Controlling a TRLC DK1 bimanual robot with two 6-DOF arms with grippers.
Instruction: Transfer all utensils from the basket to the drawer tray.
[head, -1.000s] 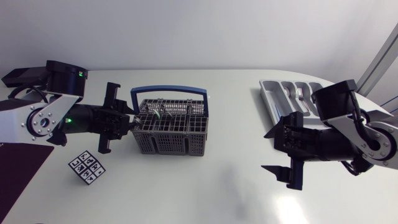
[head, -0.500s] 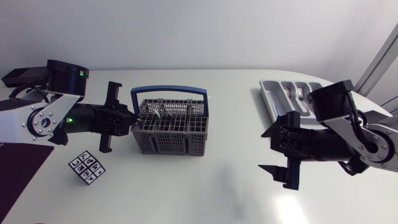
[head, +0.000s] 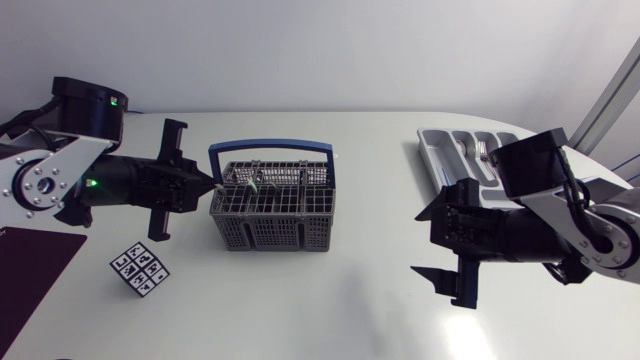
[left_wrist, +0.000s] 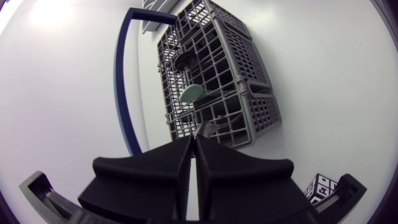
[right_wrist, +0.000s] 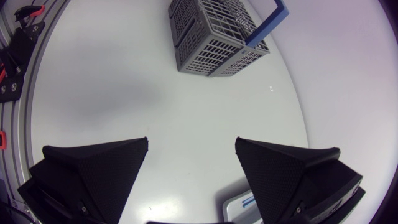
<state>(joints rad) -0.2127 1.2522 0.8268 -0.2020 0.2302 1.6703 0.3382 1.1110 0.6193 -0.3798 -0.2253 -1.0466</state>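
The grey wire basket with a blue handle stands left of the table's middle and holds several utensils, among them one with a pale green end. My left gripper is at the basket's left end, its fingers pressed together on the tip of a metal utensil that sticks up from the end compartment. The grey drawer tray lies at the far right with a fork in it. Near the tray, above bare table, my right gripper stands open and holds nothing.
A small cube with black-and-white markers sits on the table in front of my left arm. A dark mat lies at the front left corner. The right wrist view has the basket far ahead, across open table.
My left arm has drawn back a little to the left and upward, its gripper tip still at the basket's left end. The right arm has edged slightly left.
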